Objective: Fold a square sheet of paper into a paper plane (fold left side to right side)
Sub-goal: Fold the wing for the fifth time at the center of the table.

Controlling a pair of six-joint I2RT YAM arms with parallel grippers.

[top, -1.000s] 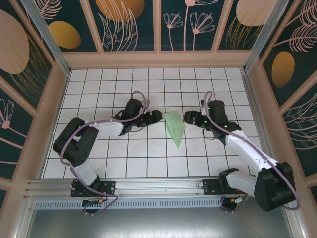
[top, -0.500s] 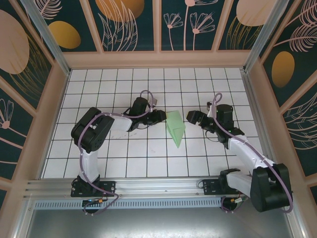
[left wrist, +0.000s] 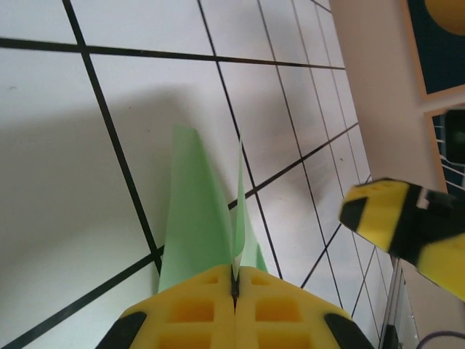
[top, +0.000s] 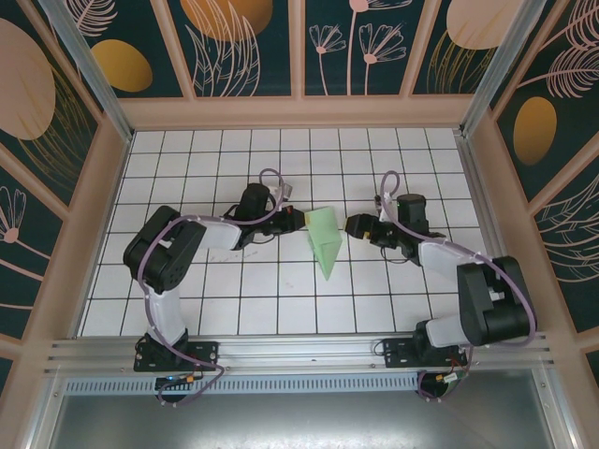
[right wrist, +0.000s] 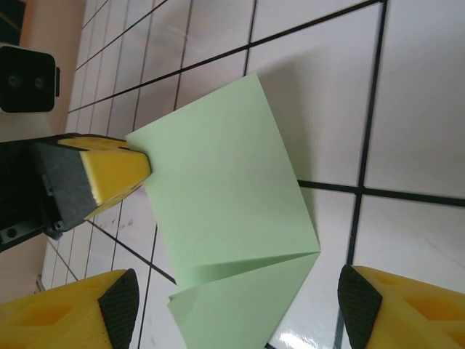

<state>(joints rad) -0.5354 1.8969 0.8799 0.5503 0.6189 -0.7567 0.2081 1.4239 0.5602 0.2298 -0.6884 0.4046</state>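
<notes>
Paper plane (top: 323,241): light green, plain, a shade darker on the shadowed flaps. Floor tiles (top: 234,281): white w/ thin black grid lines. Left gripper (left wrist: 234,283): yellow fingers, black corners. Right gripper (right wrist: 240,309): same yellow w/ black tips. Arms (top: 201,238): black joints, white-grey links, mauve cables (top: 267,175). Walls (top: 248,47): dark teal panels w/ orange-gold ovals & pale pink leaf/flower outlines, tan frames betw. panels. Front rail (top: 281,351): silver-grey metal.

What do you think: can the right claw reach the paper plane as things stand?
Probably yes: the open right claw faces the paper plane, nothing between; the left claw pinches its opposite edge.
</notes>
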